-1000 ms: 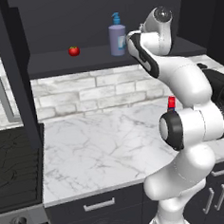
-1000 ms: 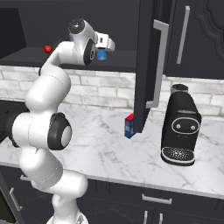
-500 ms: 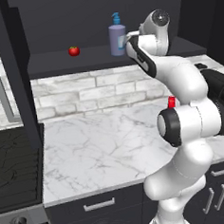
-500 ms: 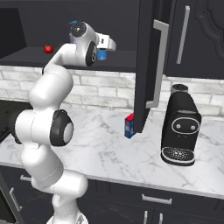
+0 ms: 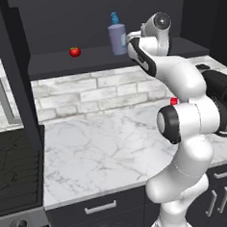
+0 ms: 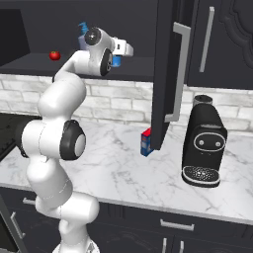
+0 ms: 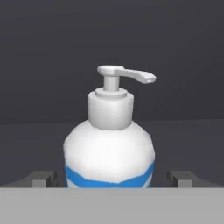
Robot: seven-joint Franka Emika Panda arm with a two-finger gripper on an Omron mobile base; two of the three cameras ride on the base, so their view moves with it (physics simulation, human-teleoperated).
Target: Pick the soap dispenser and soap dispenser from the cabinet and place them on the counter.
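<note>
In the left base view the arm hides the small soap dispenser; the greyish-purple soap dispenser (image 5: pixel 117 36) stands at upper centre on the cabinet (image 5: pixel 96 59) shelf, well right of a tomato (image 5: pixel 75 52). Bare surface (image 5: pixel 108 149) spreads below. In the hand view the small soap dispenser (image 7: pixel 109 148), bottom cut off, stands between the fingertips (image 7: pixel 43 178) of the wide-apart claw (image 7: pixel 110 181), untouched.
</note>
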